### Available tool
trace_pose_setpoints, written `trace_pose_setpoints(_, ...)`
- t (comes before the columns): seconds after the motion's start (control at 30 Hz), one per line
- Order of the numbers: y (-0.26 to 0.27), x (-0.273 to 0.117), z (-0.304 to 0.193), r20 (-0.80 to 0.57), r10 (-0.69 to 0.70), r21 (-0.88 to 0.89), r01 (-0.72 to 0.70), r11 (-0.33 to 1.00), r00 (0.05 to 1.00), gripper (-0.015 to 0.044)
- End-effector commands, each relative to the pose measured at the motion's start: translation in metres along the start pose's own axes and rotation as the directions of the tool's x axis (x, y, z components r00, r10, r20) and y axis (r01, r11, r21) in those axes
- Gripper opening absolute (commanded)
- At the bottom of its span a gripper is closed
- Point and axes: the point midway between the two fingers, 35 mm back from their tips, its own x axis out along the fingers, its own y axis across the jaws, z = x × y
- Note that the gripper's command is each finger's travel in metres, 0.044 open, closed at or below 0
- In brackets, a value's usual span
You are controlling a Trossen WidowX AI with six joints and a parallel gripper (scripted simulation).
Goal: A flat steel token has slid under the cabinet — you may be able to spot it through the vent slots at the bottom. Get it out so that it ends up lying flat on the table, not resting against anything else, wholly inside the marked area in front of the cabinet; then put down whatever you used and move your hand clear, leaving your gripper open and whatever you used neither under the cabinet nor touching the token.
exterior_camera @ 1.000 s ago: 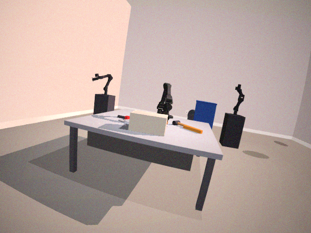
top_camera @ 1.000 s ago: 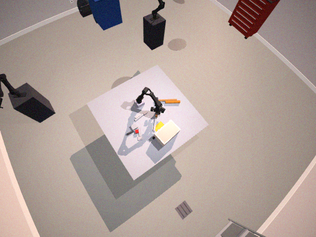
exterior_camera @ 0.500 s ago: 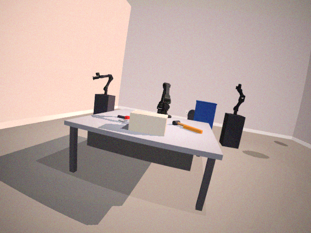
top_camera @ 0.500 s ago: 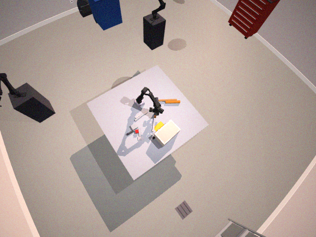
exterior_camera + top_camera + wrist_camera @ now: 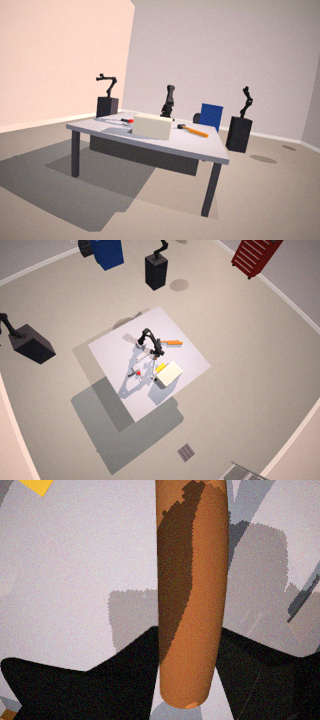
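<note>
My gripper (image 5: 156, 356) (image 5: 189, 635) is shut on the orange handle (image 5: 205, 595) of a tool. The tool's thin dark shaft (image 5: 153, 366) points from the fingers toward the cabinet's left front side; its tip is too small to make out. The cream cabinet (image 5: 169, 373) (image 5: 151, 127) stands on the table (image 5: 186, 361) (image 5: 196, 149). The yellow marked area (image 5: 160, 367) (image 5: 39, 485) lies in front of the cabinet, beside the shaft. The steel token is not visible, and neither are the vent slots. In the exterior view the cabinet hides the gripper's fingers.
A hammer-like tool with a thick orange handle (image 5: 174, 342) (image 5: 198, 133) lies to one side. On the other side lies a dark-handled thing with a red block (image 5: 138, 373) (image 5: 131, 120). A pale bar (image 5: 141, 357) lies near the arm's base. A small black thing (image 5: 155, 379) is by the cabinet's corner.
</note>
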Motion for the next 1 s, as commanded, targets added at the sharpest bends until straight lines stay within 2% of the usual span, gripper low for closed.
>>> trace_pose_setpoints(0.0,-0.002,-0.004,0.006,0.02,0.01,-0.004,-0.01,1.0,1.0,0.0)
trace_pose_setpoints(0.97,-0.03,-0.004,0.026,0.021,0.008,-0.003,-0.008,1.0,1.0,0.0)
